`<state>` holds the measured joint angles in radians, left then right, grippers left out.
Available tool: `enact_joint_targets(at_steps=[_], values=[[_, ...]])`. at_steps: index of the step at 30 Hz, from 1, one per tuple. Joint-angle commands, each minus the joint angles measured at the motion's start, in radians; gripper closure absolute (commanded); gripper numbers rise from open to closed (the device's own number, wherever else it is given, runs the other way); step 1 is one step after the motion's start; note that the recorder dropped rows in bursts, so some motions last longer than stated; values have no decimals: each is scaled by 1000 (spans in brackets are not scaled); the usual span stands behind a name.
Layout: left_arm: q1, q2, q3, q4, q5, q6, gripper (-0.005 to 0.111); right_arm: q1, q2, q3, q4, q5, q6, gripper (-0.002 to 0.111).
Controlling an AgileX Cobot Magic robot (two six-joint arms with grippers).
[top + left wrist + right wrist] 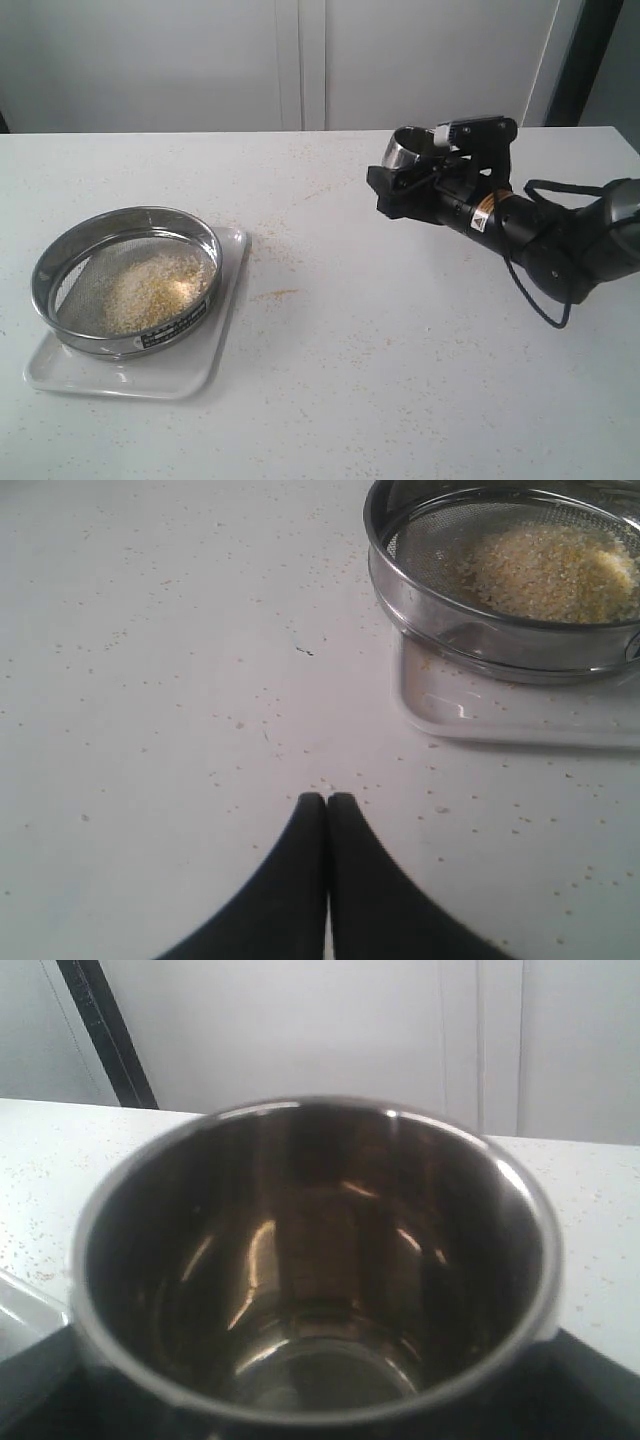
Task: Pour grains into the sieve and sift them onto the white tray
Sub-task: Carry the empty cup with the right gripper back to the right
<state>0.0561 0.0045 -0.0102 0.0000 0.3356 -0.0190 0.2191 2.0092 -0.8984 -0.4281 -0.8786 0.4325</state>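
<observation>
**Item 1. Sieve**
- Place: toward the tabletop's left edge, nearer the front edge than the far one. It stands upright on the white tray, and the tray's rim shows past it on the near and right sides.
- Reason for placing, as a judgement: the sieve is set on the tray so that whatever falls through the mesh lands there and not on the tabletop.
- Look: a wide, shallow, shiny steel ring with a fine grey mesh floor. A small black-and-white label faces the front edge.

**Item 2. Grains**
- Place: inside the sieve, heaped on the mesh on the side toward the tabletop's middle. The other part of the mesh lies bare.
- Look: a pale mound of fine yellow granules mixed with coarser whitish ones.
- Stray granules dot the tabletop beside the tray.
- Whether any grains lie on the tray under the mesh cannot be told.

**Item 3. Steel cup**
- Place: toward the tabletop's far right, well apart from the sieve.
- Hold: the right gripper grasps it with its jaws spread wide around the body.
- Look: the right wrist view shows a bare, reflective inside with nothing in it.
- Judgement: pouring looks done, and the cup is held clear of the sieve.

**Item 4. Left gripper**
- State: clenched on nothing, with the black fingertips pressed together.
- Place: low over the bare tabletop, with the tray's corner and the sieve near it.
- Judgement: it is well placed to take the sieve for sifting, which is not yet begun.
</observation>
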Motion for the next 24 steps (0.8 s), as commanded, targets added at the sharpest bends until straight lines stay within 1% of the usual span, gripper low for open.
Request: enact_joint_targets(at_steps=[1, 14, 20, 24], values=[[2, -5, 10, -6, 13, -2, 107, -11, 58, -14, 108, -49, -90, 108], [2, -5, 10, -6, 13, -2, 107, -11, 208, -149, 110, -55, -174, 108], [2, -5, 10, -6, 13, -2, 107, -14, 233, -163, 127, -66, -282, 108], [2, -5, 10, -6, 13, -2, 107, -52, 280, -172, 188, -78, -253, 108]])
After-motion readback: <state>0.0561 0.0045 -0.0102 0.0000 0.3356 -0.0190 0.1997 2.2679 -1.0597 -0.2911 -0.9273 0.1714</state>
